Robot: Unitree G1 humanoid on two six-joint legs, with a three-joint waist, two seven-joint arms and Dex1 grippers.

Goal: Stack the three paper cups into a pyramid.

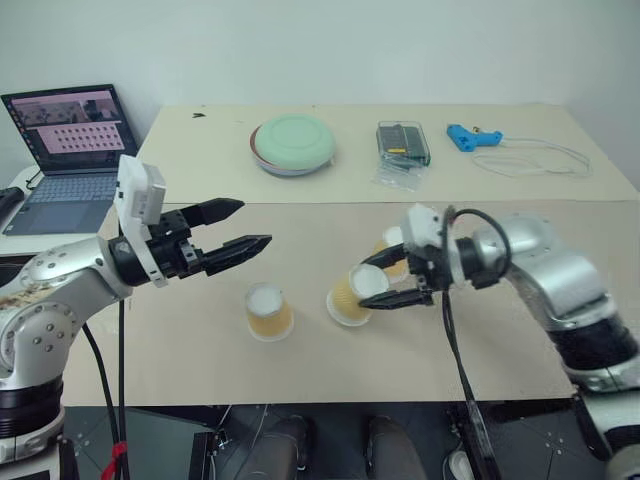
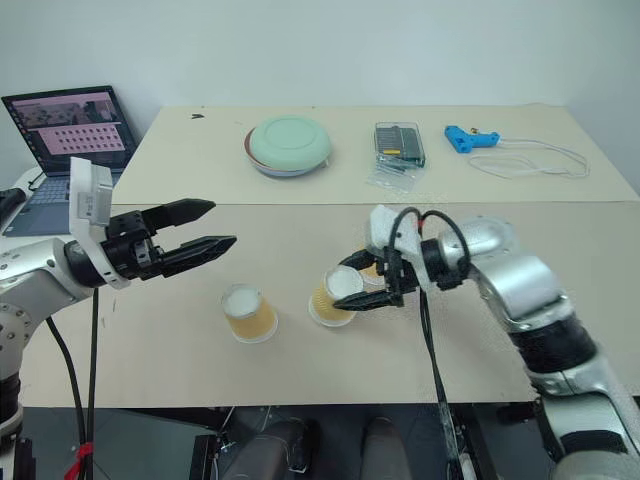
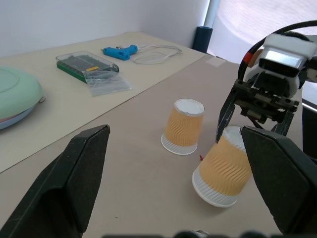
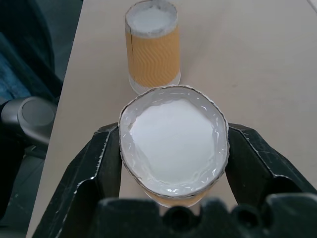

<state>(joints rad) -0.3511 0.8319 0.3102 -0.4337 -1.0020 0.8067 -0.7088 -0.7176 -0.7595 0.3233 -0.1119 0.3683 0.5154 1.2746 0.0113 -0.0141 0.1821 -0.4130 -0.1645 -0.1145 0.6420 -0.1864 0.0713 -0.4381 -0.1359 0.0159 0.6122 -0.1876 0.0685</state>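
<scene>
- Head views: the right gripper is clamped on an upside-down paper cup, which tilts with its white base toward the gripper. A second cup stands upside down on the table at about nine o'clock from it, apart. A third cup peeks out behind the right gripper at about one o'clock from the held one.
- Risk, as I judge it: the held cup is tilted and pinched near its base, so it could slip or squash, or land crooked and knock a neighbour over.
- The left gripper hangs in the air with its fingers spread wide, holding nothing, at about eleven o'clock from the second cup.
- Left wrist view: the held cup leans with its wide rim low near the table; the third cup stands just beside it, not touching. A careless swing could clip it.
- Right wrist view: both black fingers press the cup's sides, and the base's edge looks slightly squeezed out of round.
</scene>
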